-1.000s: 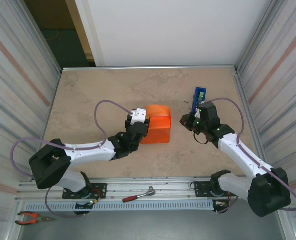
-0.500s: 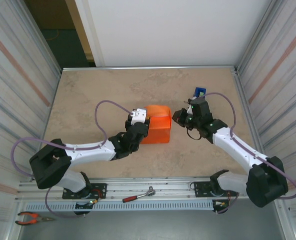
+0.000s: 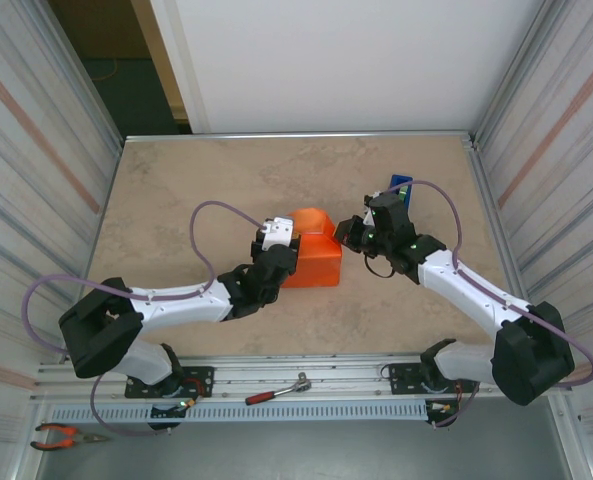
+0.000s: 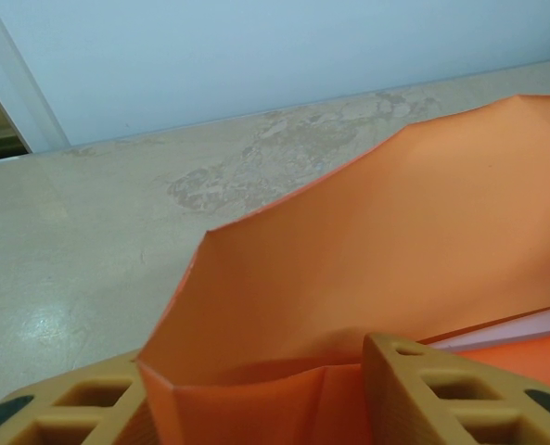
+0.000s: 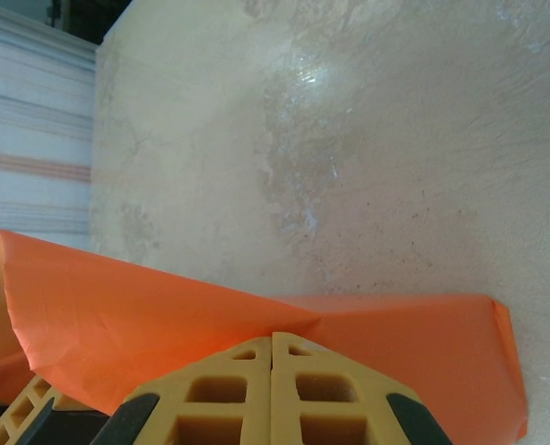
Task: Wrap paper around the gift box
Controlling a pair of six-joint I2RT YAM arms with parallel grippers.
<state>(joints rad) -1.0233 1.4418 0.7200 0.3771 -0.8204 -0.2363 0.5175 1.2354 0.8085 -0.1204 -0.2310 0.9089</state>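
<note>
Small low squarish orange-skinned gift box sits mid-table on the beige stone-look tabletop. The plain orange matte paper is folded over it, one flap standing up. Left gripper is half-spread across the box's left end. Right gripper has its fingers pressed together at the paper's right edge. Right arm covers most of the blue tape dispenser. Red-handled ratchet lies on the near rail, orange-handled pliers on the grey surface in front of it. Since a second ago the right gripper moved left from the dispenser to the box; the left held.
</note>
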